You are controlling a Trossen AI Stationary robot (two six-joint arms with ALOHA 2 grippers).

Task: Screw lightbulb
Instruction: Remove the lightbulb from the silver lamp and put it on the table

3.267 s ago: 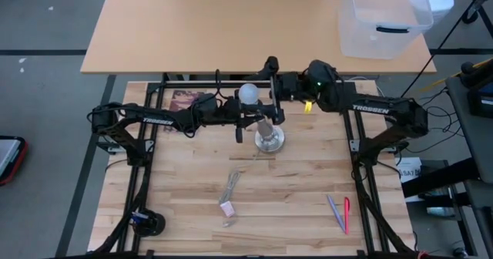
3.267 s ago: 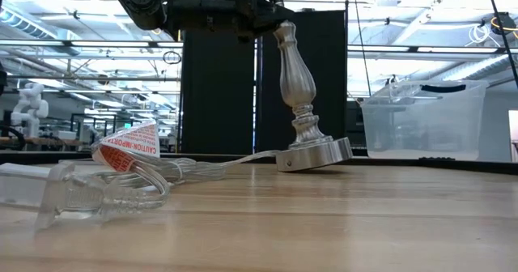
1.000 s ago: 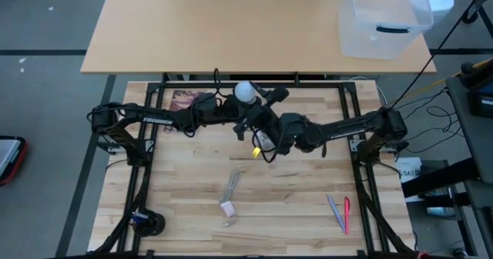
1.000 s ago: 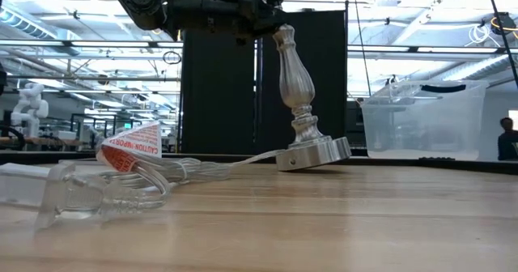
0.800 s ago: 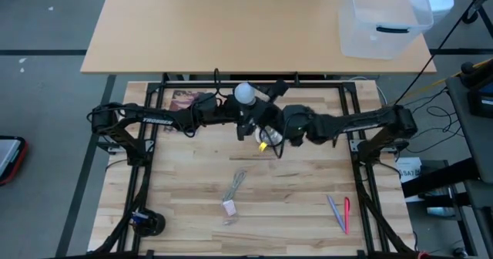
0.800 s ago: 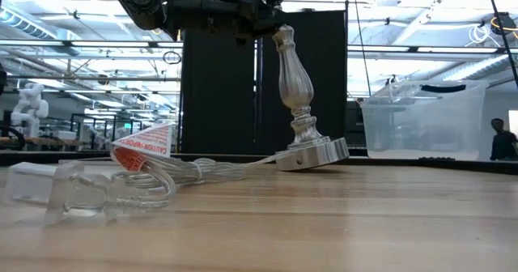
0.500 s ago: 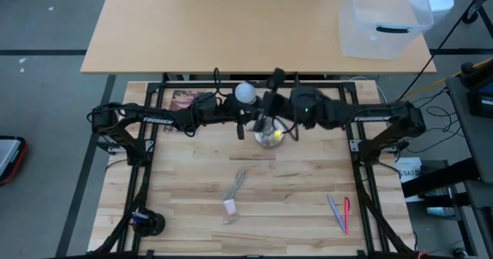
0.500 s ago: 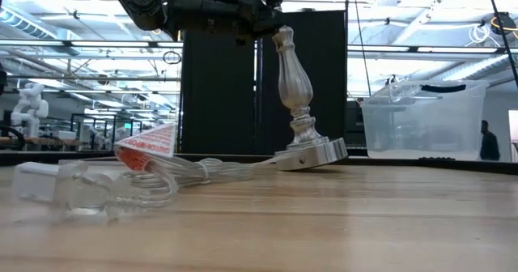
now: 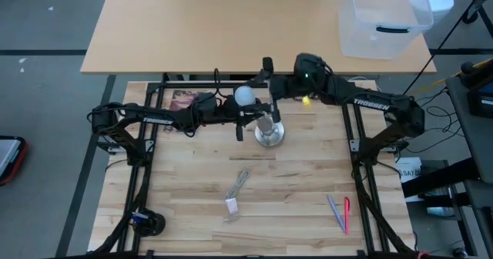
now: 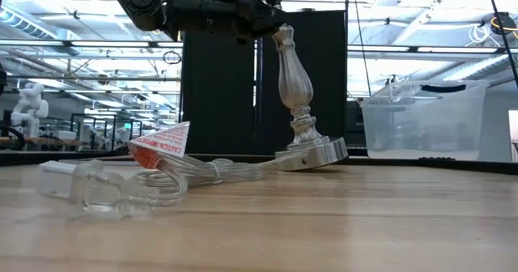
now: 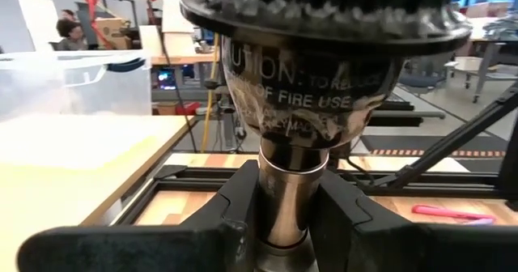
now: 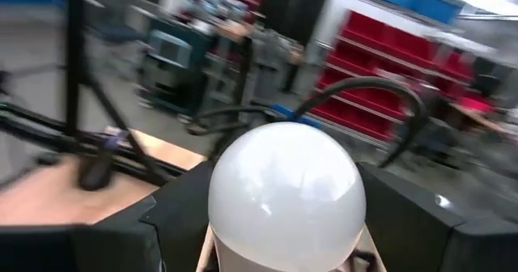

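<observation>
Lightbulb (image 9: 245,96) seated atop tilted lamp stand (image 9: 269,133), near table's far edge. Left gripper (image 9: 256,121) pinching stand's neck below black socket (image 11: 324,29). Right gripper (image 9: 269,89) just beside bulb, fingers (image 12: 174,215) spread to either side of globe, not visibly pressing.

Risks:
- Stand leaning, base edge lifted off table (image 10: 324,223); sideways push while twisting likely to tip further.
- Loose hold on smooth globe: slip, no turn.
- Off-axis approach: cross-threading.
- Cord (image 10: 210,172) trailing; possible drag.

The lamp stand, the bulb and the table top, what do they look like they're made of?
Lamp stand: probably brushed metal, silver with soft highlights.
Bulb: frosted white, glass or plastic; I can't tell which.
Table top: pale wood, its plank seams showing.
</observation>
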